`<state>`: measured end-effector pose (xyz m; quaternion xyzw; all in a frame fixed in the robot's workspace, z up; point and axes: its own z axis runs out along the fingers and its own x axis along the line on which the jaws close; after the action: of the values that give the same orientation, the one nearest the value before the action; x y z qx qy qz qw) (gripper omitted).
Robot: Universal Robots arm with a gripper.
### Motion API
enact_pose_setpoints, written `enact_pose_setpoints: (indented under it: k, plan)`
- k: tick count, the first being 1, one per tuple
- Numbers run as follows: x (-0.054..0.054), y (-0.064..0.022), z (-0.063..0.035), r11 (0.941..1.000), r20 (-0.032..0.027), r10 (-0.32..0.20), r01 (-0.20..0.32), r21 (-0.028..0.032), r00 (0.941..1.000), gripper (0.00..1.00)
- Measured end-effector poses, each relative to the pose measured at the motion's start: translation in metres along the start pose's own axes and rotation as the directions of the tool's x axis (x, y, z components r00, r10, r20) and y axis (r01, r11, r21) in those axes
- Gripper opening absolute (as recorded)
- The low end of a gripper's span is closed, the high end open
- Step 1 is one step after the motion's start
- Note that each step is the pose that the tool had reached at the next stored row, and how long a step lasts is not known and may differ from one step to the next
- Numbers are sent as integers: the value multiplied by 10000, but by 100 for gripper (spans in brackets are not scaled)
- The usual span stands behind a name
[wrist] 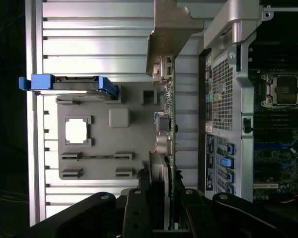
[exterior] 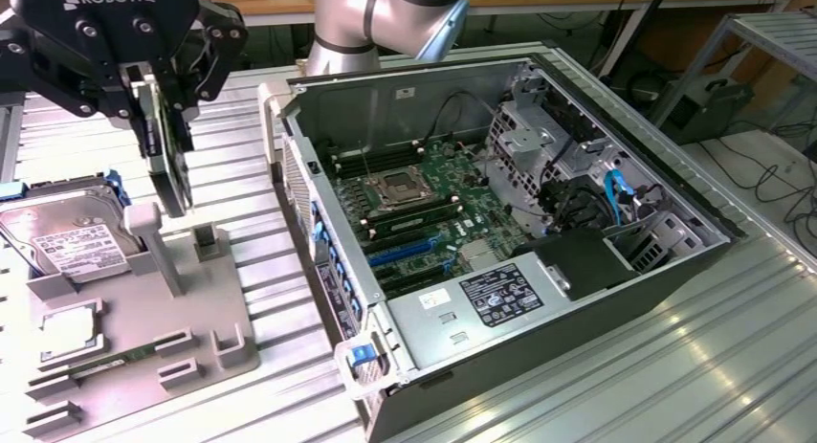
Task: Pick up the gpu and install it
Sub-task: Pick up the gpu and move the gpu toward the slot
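Clamped on the gpu (exterior: 167, 170) with the pincer (exterior: 159, 97), jaws pressed against both flat faces near the card's upper end. Hangs upright and edge-on over the grey holder tray (exterior: 224, 295) on the bench (exterior: 690, 386), just beside the hard drive (exterior: 71, 237) and to the exterior view's left of the open computer case (exterior: 575, 357). Seems clear of the tray, though hard to confirm at the lower edge. Well apart from the motherboard (exterior: 434, 209), not yet installed. From the wrist, seen as a thin line running away to the silver bracket (wrist: 171, 29) at the far end. Probably light and stiff, yet fragile: exposed components on the faces, thin board likely to crack under twisting. Best gripped across bare board margins, away from chips and the connector edge; smooth faces apt to slip, so worth a square, firm hold.
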<state>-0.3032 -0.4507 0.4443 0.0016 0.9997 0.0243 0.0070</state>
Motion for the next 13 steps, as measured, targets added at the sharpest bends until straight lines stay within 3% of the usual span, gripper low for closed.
enact_pose_setpoints:
  k: [13]
  plan:
    - [-164, 1, 3, 10000, 0, 0, 0, -1, 10000, 28]
